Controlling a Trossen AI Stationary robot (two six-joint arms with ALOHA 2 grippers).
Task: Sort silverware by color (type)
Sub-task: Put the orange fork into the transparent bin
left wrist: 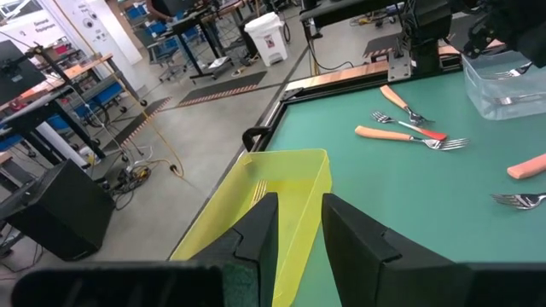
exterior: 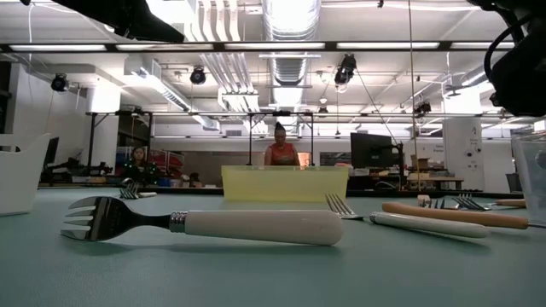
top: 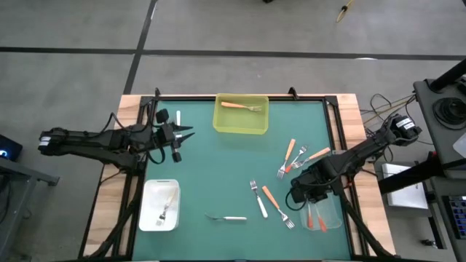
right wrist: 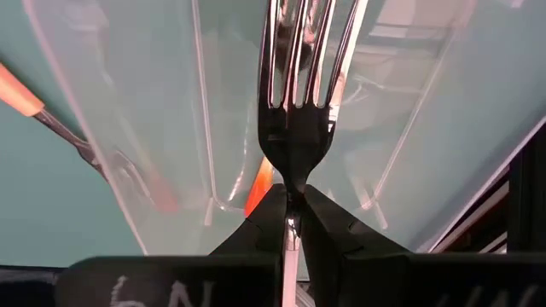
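the right gripper [top: 312, 195] hangs over the clear bin [top: 322, 211] at the bench's near right corner, its fingers [right wrist: 328, 223] pinched tight on a fork [right wrist: 294, 77] whose tines point down into the bin; the handle is hidden between the fingers, so its colour cannot be told. two red-orange handles lie on the bin floor beneath it, probably two forks already there, though the plastic blurs them.

the left gripper [top: 182, 136] hovers near the left edge of the green mat [top: 218, 175], partly open and holding nothing, aimed toward the yellow bin [top: 241, 115] at the far edge. that bin holds one light orange fork [top: 240, 106]. the white bin [top: 160, 205] at the near left corner holds a white-handled fork [top: 167, 209].

the rest of the silverware lies loose on the mat: a white-handled fork [top: 227, 217] near the near edge, another white fork [top: 258, 199] and a red-orange one [top: 277, 206] beside it just left of the clear bin, and a cluster of orange-handled forks [top: 298, 159] toward the right edge.

a person [exterior: 281, 150] stands in the room beyond the bench.
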